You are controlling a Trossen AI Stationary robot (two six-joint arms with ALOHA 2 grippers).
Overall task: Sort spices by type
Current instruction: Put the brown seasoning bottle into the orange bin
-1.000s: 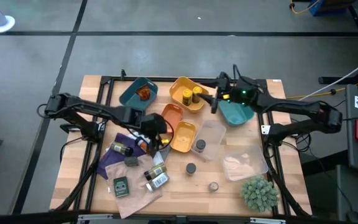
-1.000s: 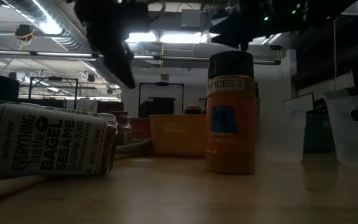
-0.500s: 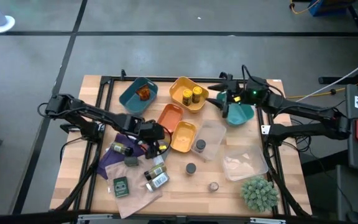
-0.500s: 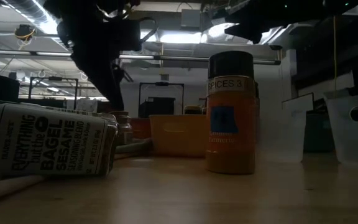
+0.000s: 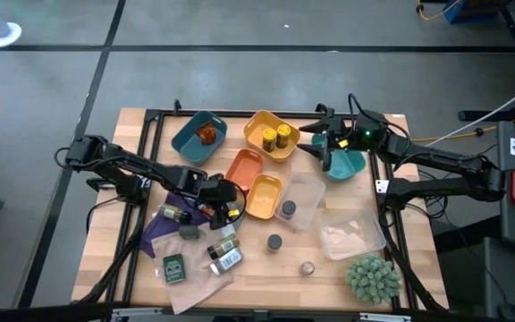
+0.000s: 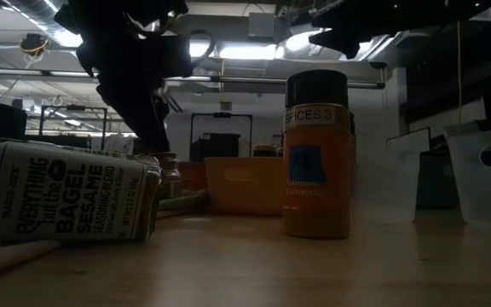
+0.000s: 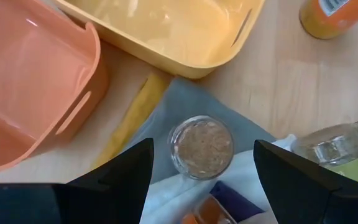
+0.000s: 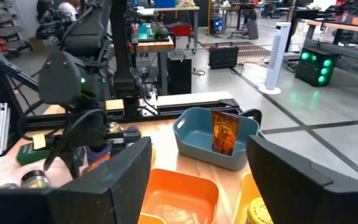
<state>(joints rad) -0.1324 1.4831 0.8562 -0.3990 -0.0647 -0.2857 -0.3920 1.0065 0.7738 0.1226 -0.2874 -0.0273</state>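
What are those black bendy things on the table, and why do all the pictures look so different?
They are two robot arms, sorting spices. One camera looks down from above, one sits low at table height, and one rides on each wrist.

The left end effector hangs open over a small clear jar, holding nothing. The right end effector is open too, beside the teal tray.

On the wooden table are coloured trays. Two yellow jars already sit in the yellow tray. From the low camera you see an orange jar standing upright and a bagel seasoning jar lying on its side.
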